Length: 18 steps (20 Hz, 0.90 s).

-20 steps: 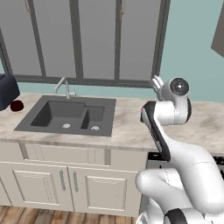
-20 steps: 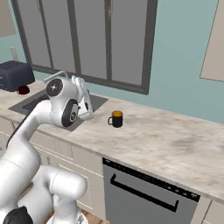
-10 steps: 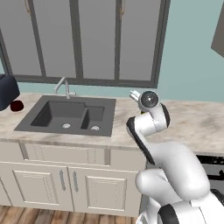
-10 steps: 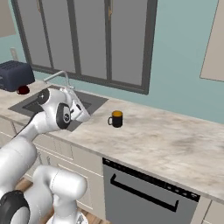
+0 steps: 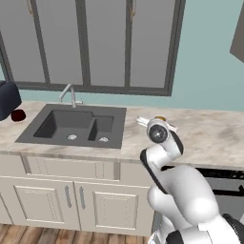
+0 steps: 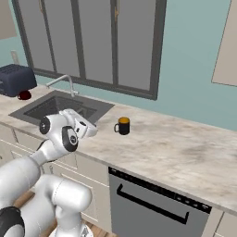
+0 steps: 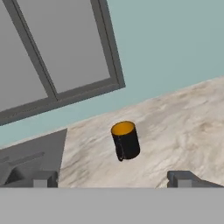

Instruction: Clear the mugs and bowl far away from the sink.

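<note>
Two mugs: black mug [image 6: 122, 125] stands upright on counter [image 6: 185, 148], at 3 o'clock of sink [image 6: 60, 107]; maroon mug [image 6: 24, 95] beside toaster [image 6: 16, 79].
Change: arm has swung low toward black mug.
Gripper [image 7: 116, 178]: jaws wide apart, empty.
Meaning: approach underway, nothing cleared.

The sink [image 5: 74, 126] is set in the counter [image 6: 176, 148] below the window [image 5: 102, 45]. One mug [image 6: 122, 125] stands on the counter right of the sink. The other mug [image 5: 18, 115] sits left of it, just beside the toaster [image 6: 16, 79]
</note>
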Motion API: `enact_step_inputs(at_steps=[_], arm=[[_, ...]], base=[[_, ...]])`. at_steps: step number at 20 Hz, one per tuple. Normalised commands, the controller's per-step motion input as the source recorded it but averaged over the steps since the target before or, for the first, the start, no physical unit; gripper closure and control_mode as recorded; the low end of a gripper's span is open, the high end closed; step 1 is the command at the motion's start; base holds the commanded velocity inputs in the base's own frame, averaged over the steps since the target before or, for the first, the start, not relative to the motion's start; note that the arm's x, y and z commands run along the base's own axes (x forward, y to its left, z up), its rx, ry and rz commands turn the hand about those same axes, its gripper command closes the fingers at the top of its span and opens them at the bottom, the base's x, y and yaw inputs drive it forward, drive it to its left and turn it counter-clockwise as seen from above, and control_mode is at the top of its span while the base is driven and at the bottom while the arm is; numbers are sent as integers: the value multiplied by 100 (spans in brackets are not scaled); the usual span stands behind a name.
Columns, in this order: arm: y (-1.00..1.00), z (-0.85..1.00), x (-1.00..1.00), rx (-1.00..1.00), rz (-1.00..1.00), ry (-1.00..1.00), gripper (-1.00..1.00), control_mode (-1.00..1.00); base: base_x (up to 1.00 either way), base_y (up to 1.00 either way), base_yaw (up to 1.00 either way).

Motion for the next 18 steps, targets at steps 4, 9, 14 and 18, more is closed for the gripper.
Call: enact_step_inputs(at_steps=[4, 9, 14, 18], arm=[[0, -17, 0, -14, 7, -1, -100, -100], [2, 0, 0, -8, 0, 1, -100, -100], [5, 19, 23, -20, -4, 60, -100, -100], [3, 0, 8, -13, 0, 19, -100, -100]], base=[[0, 0, 0], [0, 0, 0], [0, 0, 0], [0, 0, 0]])
